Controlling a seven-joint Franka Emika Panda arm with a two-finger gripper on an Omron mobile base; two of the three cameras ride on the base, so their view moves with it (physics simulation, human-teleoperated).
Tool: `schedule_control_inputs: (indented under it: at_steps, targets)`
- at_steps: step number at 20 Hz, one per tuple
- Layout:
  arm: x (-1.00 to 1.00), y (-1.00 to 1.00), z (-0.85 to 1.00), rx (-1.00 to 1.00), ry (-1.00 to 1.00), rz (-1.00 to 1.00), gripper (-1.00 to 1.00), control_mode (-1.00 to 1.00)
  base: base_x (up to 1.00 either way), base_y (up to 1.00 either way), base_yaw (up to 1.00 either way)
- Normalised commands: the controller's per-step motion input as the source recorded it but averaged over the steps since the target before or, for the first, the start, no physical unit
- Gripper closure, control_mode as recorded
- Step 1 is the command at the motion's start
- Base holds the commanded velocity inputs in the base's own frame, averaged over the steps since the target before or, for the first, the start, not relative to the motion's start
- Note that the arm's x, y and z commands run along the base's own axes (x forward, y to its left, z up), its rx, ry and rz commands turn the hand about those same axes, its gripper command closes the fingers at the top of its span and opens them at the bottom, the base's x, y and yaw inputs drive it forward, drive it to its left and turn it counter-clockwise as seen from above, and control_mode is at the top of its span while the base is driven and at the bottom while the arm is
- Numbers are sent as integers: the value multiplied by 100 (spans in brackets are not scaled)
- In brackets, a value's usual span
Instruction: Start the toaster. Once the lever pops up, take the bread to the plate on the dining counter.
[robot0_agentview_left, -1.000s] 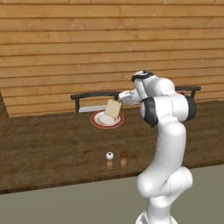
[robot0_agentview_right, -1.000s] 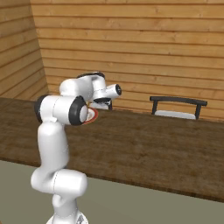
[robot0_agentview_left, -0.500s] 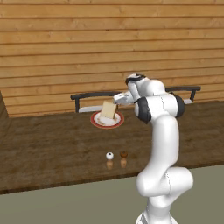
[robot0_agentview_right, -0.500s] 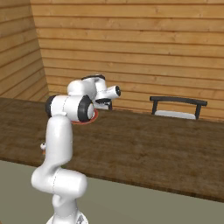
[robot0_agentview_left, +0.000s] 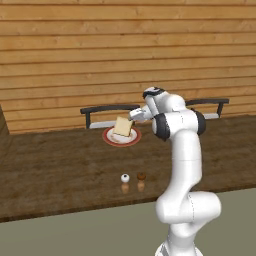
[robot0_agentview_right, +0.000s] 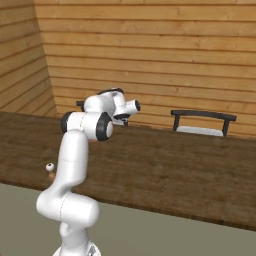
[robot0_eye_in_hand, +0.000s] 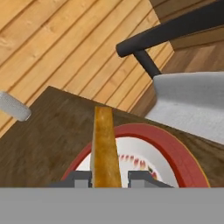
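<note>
The bread (robot0_agentview_left: 122, 126) is a tan slice that stands tilted on edge over the white, red-rimmed plate (robot0_agentview_left: 109, 139) at the back of the dining counter (robot0_agentview_left: 60, 170). My gripper (robot0_agentview_left: 132, 116) holds it by the upper right corner. In the hand view the golden crust of the bread (robot0_eye_in_hand: 105, 148) runs edge-on between the two fingertips of my gripper (robot0_eye_in_hand: 110, 177), with the plate (robot0_eye_in_hand: 175, 153) right below. I cannot tell whether the slice's lower edge touches the plate. The toaster is out of view.
Two dark chairs with grey seats stand behind the counter, one (robot0_agentview_left: 107, 110) just beyond the plate and one (robot0_agentview_left: 210, 102) to the right. A white shaker (robot0_agentview_left: 125, 179) and a brown shaker (robot0_agentview_left: 141, 177) sit near the counter's front edge.
The arm has stayed stretched toward the wall and its elbow has moved left in the left base view. The bread has stayed over the plate, shifting slightly left.
</note>
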Motion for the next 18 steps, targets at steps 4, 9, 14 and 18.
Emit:
schedule_control_inputs:
  at_steps: [4, 9, 14, 18]
  targets:
    - [-2, 17, -23, 0, 0, 8, 100, -100, 0, 0, 0]
    - [-24, 11, -17, 2, 0, 9, -100, -100, 0, 0, 0]
    - [-11, 1, -23, 3, 0, 4, -100, -100, 0, 0, 0]
    - [-12, 0, -7, 10, -2, 1, -100, -100, 0, 0, 0]
